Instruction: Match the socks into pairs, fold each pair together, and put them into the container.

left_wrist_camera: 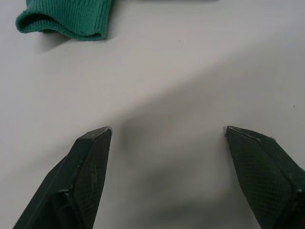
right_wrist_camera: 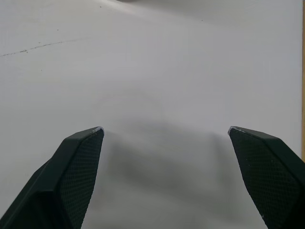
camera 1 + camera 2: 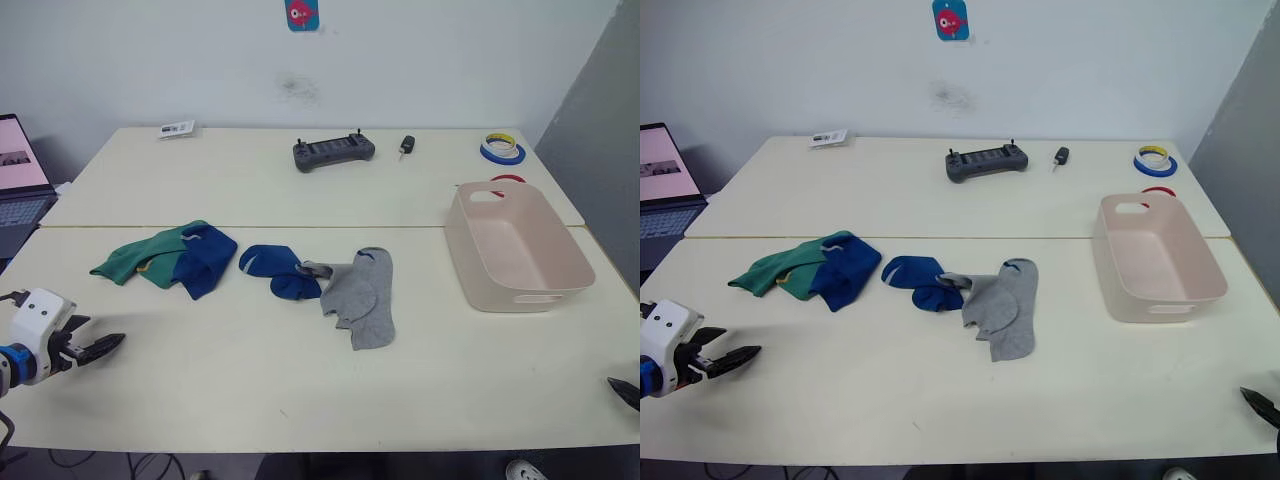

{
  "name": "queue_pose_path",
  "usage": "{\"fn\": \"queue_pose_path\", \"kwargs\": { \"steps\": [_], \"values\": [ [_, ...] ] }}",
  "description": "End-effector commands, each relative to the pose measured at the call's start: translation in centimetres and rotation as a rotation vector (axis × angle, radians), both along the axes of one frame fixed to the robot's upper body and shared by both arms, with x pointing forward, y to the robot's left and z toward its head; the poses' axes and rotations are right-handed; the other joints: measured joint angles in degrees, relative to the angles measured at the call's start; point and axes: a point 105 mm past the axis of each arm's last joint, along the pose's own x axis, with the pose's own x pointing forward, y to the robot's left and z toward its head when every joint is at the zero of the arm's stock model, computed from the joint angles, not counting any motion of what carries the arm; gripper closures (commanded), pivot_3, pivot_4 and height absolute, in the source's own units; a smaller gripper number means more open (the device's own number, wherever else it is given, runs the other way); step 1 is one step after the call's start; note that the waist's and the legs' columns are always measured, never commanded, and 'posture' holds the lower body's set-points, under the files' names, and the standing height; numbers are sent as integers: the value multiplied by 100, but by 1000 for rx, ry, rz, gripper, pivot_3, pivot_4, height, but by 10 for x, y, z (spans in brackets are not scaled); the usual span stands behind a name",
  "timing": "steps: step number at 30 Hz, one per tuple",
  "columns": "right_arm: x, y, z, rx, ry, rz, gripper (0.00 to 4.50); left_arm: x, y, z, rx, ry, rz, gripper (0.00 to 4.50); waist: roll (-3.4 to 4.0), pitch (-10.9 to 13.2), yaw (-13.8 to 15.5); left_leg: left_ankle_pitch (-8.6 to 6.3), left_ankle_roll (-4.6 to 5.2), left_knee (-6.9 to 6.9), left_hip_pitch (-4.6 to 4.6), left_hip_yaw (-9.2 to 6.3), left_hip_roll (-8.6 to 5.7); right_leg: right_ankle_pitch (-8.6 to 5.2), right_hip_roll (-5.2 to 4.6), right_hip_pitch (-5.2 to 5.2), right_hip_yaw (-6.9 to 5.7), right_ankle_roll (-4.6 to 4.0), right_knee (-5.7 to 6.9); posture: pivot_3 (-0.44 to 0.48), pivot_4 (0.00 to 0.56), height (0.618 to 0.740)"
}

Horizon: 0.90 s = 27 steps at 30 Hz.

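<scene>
Container (image 3: 520,250) bare inside — socks (image 3: 250,268) loose on table (image 3: 300,390); left gripper (image 1: 167,131), right gripper (image 2: 164,130) spread wide, empty.

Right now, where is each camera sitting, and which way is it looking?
Left eye view: on the head, looking down at the table, socks and pink container; left gripper shows.
Right eye view: beside it, same scene; right gripper tip at the edge.
Left wrist view: on the left wrist, looking along open fingers toward a green sock.
Right wrist view: on the right wrist, open fingers over bare table.
Shared: the eye views and left wrist view show the green sock.
</scene>
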Motion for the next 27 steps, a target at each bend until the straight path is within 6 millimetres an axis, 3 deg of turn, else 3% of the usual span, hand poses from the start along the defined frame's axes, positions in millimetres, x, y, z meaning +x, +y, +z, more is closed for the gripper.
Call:
{"fn": "queue_pose_path", "kwargs": {
  "steps": [1, 11, 12, 14, 19, 27],
  "values": [
    [3, 0, 5, -11, -30, 0, 0, -1, 1, 3, -14, 1, 4, 527, 0, 0, 0, 0, 0, 0, 0, 0, 0, 0, 0, 0, 0, 0, 0, 0, 150, 740],
    [13, -20, 20, -93, -183, -90, 0, -12, -2, 6, -124, -5, -26, 527, -6, 4, -4, 0, 0, 0, 0, 0, 1, 0, 0, -1, -1, 0, 0, 0, 150, 740],
    [13, -21, 20, -95, -191, -94, 0, -14, -3, 6, -146, 1, -38, 353, -6, 4, -6, 0, 0, 0, 0, 1, 0, 0, 0, -1, 0, 0, 0, 0, 150, 740],
    [12, -22, 19, -98, -185, -86, 0, -22, -7, 2, -162, 36, -70, 23, -6, 4, -9, 0, 0, 0, 0, 1, 0, 0, 0, -1, 0, 0, 0, 0, 150, 740],
    [11, -19, 16, -94, -184, -78, 0, -37, -17, -8, -182, 92, -113, 23, -2, 2, -19, -1, 1, -1, 1, 4, 1, 0, 0, -1, 5, -1, 0, 0, 150, 740],
    [10, -17, 13, -88, -173, -65, 0, -40, -38, -6, -239, 93, -172, 23, -3, 2, -14, -1, 1, 1, 2, 4, 2, 0, 0, 1, 6, -1, 1, 0, 150, 740]
  ]
}}
